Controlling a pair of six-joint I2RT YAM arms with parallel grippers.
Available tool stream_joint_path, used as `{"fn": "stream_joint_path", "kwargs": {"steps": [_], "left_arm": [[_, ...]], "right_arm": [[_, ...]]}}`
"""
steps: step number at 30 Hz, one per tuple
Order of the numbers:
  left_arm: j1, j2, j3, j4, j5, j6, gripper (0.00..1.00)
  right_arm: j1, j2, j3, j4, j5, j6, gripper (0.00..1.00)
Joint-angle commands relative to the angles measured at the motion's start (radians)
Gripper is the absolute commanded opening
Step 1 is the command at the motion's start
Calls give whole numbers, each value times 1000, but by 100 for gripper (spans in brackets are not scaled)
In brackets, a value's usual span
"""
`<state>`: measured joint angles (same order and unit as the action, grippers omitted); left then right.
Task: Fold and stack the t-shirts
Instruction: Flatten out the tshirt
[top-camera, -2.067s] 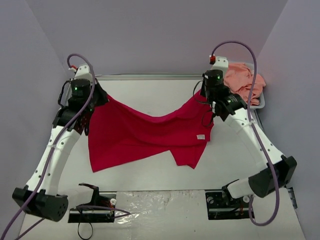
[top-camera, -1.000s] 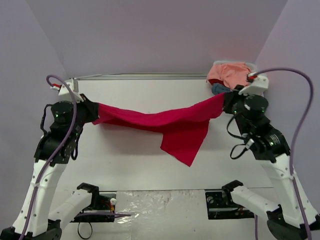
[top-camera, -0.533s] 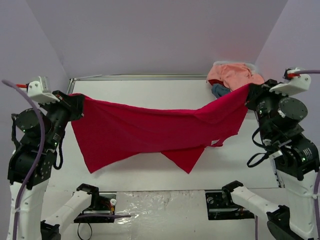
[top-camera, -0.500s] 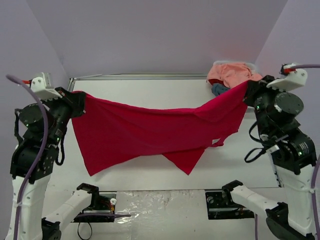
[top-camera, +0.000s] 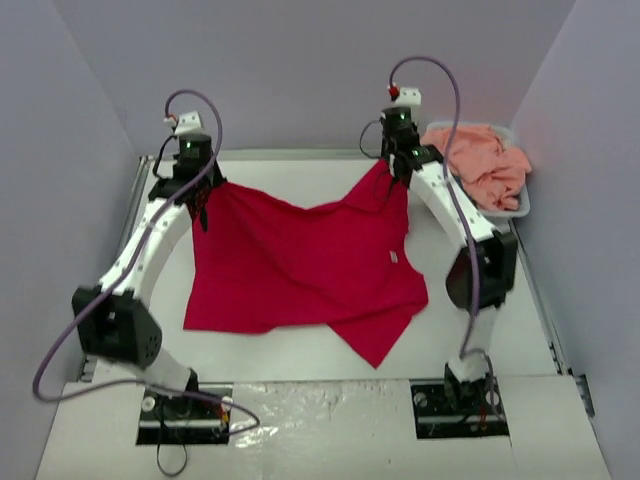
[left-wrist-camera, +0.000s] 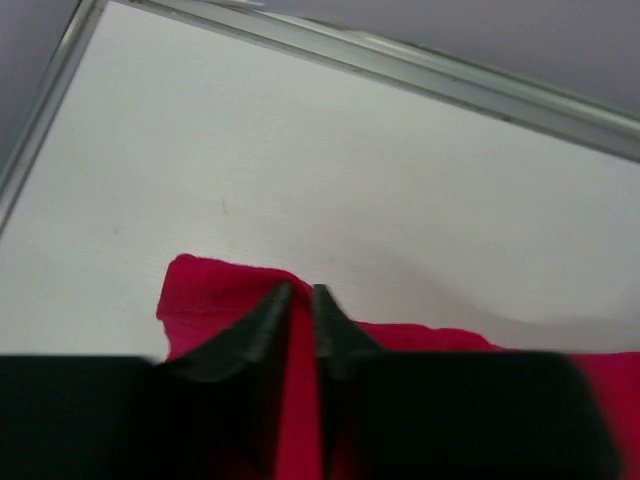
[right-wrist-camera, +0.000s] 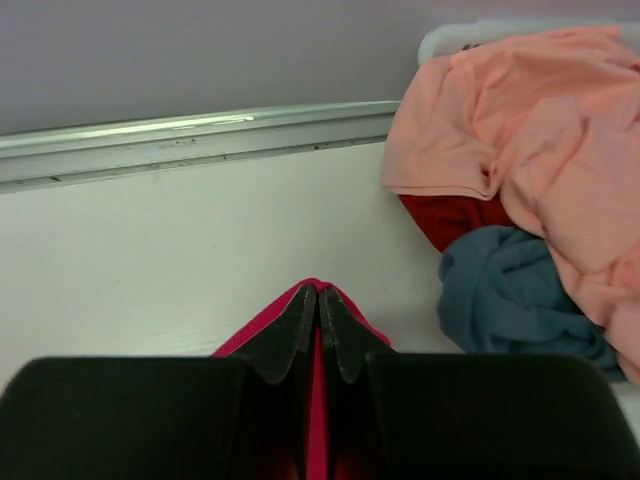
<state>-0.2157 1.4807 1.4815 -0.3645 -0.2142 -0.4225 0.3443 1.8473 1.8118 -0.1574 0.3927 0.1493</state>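
At the far edge of the table (top-camera: 290, 175), left gripper (left-wrist-camera: 301, 290) was just opening at one corner and right gripper (right-wrist-camera: 318, 292) clamped another of the crimson t-shirt (top-camera: 300, 270), which hung spread and not yet folded; peach t-shirt (top-camera: 485, 165) and teal t-shirt (right-wrist-camera: 500, 295) lay heaped in the white basket (top-camera: 524, 205), nothing stacked.

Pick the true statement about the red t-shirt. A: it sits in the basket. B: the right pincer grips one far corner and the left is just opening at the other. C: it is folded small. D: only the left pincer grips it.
B: the left pincer is just opening at one far corner and the right pincer is shut on the other of the red t-shirt, which hangs spread over the table.
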Motion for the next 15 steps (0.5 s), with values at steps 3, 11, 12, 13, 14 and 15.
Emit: {"fn": "stream_joint_path", "kwargs": {"steps": [3,11,12,13,14,15], "left_arm": [[64,269,123,107,-127,34,43],[9,273,151,52,-131,45,51],[4,251,131,52,-123,36,52],[-1,227,108,50,-114,33,52],[-4,180,56,45,-102,30,52],[-11,155,27,45,-99,18,52]], "right_arm": [[-33,341,362,30,-2,-37,41],[-42,363,330,-2,-77,-5,56],[-41,342,299,-2,-86,-2,56],[-41,299,226,7,-98,-2,54],[-41,279,190,12,-123,-2,52],[-39,238,154,15,-133,4,51]]}}
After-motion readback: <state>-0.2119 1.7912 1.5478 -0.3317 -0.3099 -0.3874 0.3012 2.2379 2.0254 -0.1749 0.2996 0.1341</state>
